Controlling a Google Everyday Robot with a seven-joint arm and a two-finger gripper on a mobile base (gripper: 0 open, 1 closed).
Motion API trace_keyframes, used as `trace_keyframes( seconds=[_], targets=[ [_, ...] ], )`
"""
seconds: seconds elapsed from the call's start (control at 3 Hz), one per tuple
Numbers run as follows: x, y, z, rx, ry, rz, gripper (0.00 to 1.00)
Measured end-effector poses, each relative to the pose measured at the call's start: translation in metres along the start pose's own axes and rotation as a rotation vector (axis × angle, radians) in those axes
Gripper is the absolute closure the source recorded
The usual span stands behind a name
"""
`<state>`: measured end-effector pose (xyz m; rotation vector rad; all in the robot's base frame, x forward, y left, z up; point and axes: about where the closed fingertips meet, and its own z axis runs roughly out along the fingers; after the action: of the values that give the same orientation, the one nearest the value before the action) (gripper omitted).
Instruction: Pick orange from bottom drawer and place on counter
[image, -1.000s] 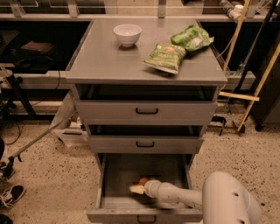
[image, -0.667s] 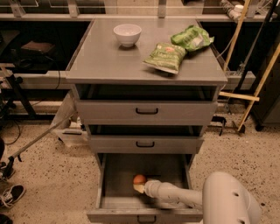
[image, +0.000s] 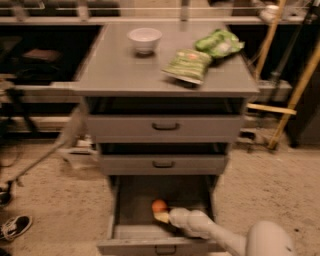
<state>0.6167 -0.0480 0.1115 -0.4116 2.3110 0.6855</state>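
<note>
The bottom drawer (image: 125, 231) of the grey cabinet stands pulled open. The orange (image: 159, 205) lies inside it, near the middle of the drawer floor. My gripper (image: 162, 216) reaches into the drawer from the lower right on a white arm; its tip is right below and against the orange. The counter (image: 120, 70) is the cabinet's flat grey top, well above the drawer.
On the counter stand a white bowl (image: 144, 39) at the back left and two green snack bags (image: 189, 64) (image: 219, 44) at the right. The two upper drawers (image: 165, 127) are slightly open. A shoe (image: 15, 226) lies on the floor at the left; broom handles (image: 292, 97) lean at the right.
The view has not shifted; the cabinet sits in the same place. The gripper has moved down close to the orange inside the bottom drawer.
</note>
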Motion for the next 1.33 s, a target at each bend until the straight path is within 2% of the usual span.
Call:
trace_keyframes(
  seconds=[0.33, 0.67, 1.0, 1.33],
  targets=[
    [-0.002, 0.001, -0.002, 0.000, 0.000, 0.000, 1.00],
    [-0.004, 0.002, -0.004, 0.000, -0.001, 0.000, 1.00],
    [-0.060, 0.001, -0.031, 0.035, -0.100, -0.103, 1.00],
    [-0.142, -0.041, -0.147, 0.204, -0.272, -0.170, 1.00]
  ],
)
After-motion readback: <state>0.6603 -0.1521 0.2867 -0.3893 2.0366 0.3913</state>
